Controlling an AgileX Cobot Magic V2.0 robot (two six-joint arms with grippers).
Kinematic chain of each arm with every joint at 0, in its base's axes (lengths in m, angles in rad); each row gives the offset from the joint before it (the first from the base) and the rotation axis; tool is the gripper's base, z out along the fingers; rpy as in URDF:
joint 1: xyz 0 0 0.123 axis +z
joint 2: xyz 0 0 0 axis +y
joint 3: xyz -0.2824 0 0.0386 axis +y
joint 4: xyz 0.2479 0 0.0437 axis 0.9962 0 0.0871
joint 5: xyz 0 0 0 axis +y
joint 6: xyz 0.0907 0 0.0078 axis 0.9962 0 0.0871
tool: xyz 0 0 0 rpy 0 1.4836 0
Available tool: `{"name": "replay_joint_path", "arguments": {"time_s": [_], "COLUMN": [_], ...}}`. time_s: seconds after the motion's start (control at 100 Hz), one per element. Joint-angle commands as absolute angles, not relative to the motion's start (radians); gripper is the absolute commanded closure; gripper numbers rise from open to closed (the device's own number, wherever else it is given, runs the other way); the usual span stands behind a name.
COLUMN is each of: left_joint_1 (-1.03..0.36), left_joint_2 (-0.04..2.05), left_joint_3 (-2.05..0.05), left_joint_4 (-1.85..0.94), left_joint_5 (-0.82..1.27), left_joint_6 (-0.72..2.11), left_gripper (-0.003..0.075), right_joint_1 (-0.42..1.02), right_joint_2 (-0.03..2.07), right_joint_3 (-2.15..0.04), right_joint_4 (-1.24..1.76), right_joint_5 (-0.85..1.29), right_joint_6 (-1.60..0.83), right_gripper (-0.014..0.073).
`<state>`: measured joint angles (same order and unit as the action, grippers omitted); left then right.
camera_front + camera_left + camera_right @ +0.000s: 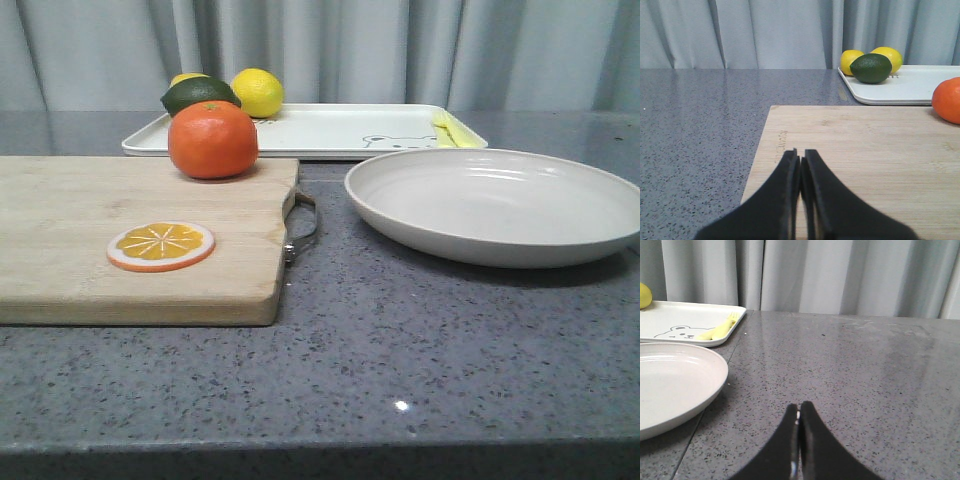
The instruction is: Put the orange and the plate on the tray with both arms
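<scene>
The orange [212, 139] rests on the far right part of a wooden cutting board [80, 215], in front of the white tray [330, 130] with its faint bear face. The off-white plate [495, 205] lies on the counter to the right of the board, just in front of the tray. In the left wrist view my left gripper [801, 156] is shut and empty over the board, with the orange [947, 100] far off to one side. In the right wrist view my right gripper [799, 407] is shut and empty over bare counter, beside the plate [675, 385]. Neither gripper shows in the front view.
A flat orange slice [161, 245] lies on the board, which has a metal handle [303, 228] at its right end. On the tray sit two yellow lemons [257, 92], a dark green lime [200, 95] and a yellow fork [445, 130]. Grey curtains hang behind the counter.
</scene>
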<state>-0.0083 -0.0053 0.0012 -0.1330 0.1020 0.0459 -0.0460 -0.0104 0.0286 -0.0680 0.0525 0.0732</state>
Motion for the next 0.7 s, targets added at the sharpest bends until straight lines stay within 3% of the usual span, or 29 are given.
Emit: {"name": "replay_joint_path", "arguments": {"time_s": [0.0,0.69], "left_joint_1": [-0.015,-0.015], "left_joint_2": [-0.034,-0.034], "left_joint_3": [0.023,0.023], "left_joint_4": [-0.133,-0.133], "left_joint_5": [0.027,0.012], "left_joint_6": [0.04,0.04], "left_gripper": [0.0739,0.0738], "right_joint_1": [-0.049,-0.049], "right_joint_2": [-0.031,-0.031], "right_joint_3": [0.028,0.028], "right_joint_4": [-0.08,-0.08], "right_joint_5": [-0.029,-0.029], "right_joint_6": [0.072,0.072], "right_gripper": [0.0662,0.0662]}}
